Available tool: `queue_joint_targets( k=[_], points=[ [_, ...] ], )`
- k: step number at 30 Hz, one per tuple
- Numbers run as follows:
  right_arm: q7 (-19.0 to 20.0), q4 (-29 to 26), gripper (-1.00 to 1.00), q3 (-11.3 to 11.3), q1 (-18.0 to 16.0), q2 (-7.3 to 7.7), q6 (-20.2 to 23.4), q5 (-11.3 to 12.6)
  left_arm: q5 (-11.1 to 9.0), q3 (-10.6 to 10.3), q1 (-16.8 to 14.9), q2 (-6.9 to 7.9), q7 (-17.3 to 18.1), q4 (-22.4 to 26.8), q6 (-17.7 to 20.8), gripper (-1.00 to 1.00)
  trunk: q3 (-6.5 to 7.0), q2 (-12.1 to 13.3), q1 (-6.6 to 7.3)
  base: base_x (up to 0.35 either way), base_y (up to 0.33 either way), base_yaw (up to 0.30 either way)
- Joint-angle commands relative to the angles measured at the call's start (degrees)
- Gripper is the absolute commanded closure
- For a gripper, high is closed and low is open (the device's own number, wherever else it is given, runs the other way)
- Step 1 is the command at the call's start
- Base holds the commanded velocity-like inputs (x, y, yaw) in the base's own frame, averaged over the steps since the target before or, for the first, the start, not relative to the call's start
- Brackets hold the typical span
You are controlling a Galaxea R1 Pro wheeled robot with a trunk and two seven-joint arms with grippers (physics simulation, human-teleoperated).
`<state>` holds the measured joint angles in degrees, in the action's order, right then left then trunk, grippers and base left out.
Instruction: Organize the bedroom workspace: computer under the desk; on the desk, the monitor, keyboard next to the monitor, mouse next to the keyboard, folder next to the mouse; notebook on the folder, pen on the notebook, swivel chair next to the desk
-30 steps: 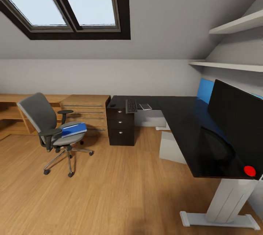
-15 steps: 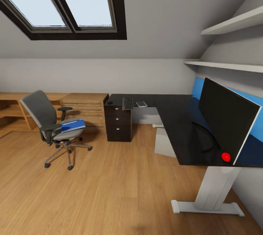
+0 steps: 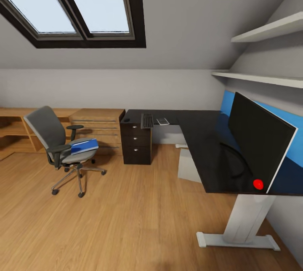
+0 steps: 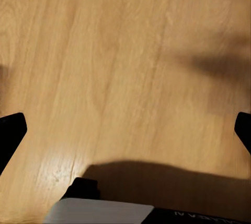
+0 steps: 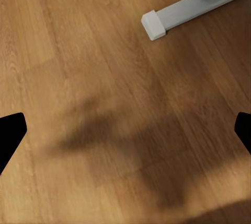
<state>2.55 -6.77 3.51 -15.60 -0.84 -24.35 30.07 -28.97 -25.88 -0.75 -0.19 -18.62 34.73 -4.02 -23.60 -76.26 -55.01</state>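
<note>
The flat bright blue folder (image 3: 84,146) lies on the grey upholstered swivel chair (image 3: 57,147), left of centre. Both grippers hang spread wide over bare floor — rolling in carelessly could nudge the chair and spill it.

The setting is an attic room in a home, fitted out as a study. A sloped grey ceiling carries a dark-framed skylight (image 3: 80,6) at the upper left of the frame. The floor (image 3: 126,220) is light wood planking. An L-shaped black desk (image 3: 198,136) with a drawer unit occupies the centre and right, bearing a monitor (image 3: 259,136). A grey swivel chair (image 3: 59,144) stands at the left. White wall shelves (image 3: 261,52) are mounted at the upper right.
</note>
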Motion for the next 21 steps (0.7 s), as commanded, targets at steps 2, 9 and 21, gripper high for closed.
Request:
queue_joint_targets(
  k=[2,9,21],
  points=[
    [0.26,0.09,-1.00,0.35,-0.05,-0.01,-0.26,0.61,-0.64,-0.43,-0.09,-0.28,-0.41,-0.84,-0.21,-1.00,0.30,0.78,0.45,0.000,0.000,0.000],
    [0.26,0.09,-1.00,0.34,-0.05,-0.34,-0.26,0.60,-0.78,-0.21,-0.13,-1.33,-0.50,-3.86,-0.41,-1.00,1.56,3.59,1.99,0.000,0.000,0.000],
    [-1.61,-0.43,-1.00,-0.23,-0.08,0.24,-0.16,1.07,-0.50,1.86,-0.13,-1.29,-1.02,-3.85,-0.72,-1.00,3.72,8.40,4.62,-0.210,-0.114,0.000]
  ],
)
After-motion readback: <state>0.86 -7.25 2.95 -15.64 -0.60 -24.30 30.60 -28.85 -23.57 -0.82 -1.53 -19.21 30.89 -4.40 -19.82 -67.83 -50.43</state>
